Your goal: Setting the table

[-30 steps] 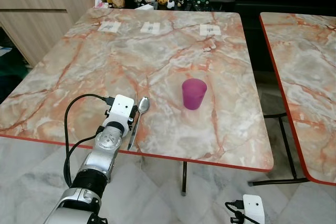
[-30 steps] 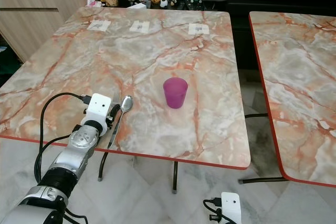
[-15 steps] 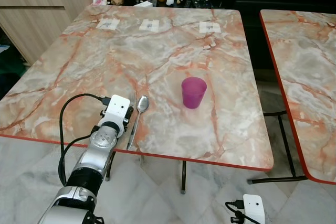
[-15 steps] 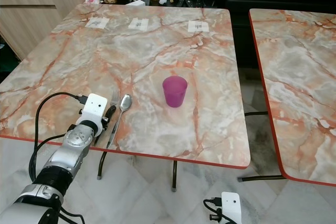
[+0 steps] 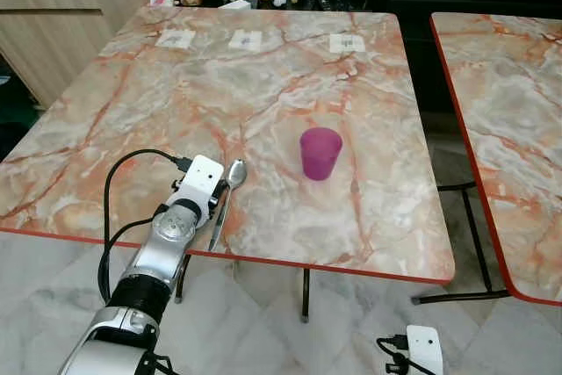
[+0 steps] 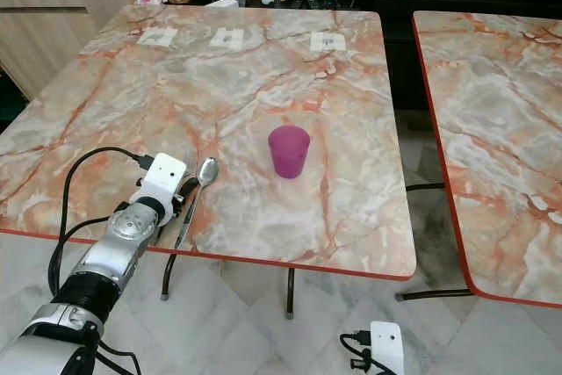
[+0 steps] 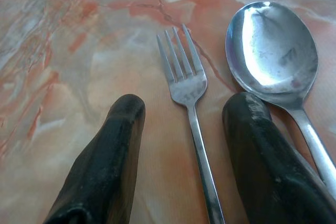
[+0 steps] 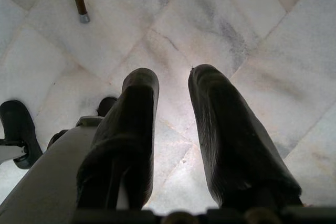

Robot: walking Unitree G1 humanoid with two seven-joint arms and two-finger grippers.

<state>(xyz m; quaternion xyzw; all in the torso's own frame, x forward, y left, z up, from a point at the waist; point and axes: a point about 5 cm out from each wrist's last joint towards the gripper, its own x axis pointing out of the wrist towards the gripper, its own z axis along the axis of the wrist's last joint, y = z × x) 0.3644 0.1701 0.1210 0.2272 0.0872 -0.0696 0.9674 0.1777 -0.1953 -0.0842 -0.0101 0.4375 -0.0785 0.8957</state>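
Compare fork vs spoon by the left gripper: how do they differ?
The fork ends in four thin tines; the spoon ends in a broad oval bowl. The fork's handle lies between the left gripper's open fingers; the spoon lies outside them. Both are shiny metal, flat on the marble table, side by side.

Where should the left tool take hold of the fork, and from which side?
Probably mid-handle, coming down from above. The slim silver fork lies flat on the marble table between the open left tool's fingers, with the silver spoon close beside one finger.
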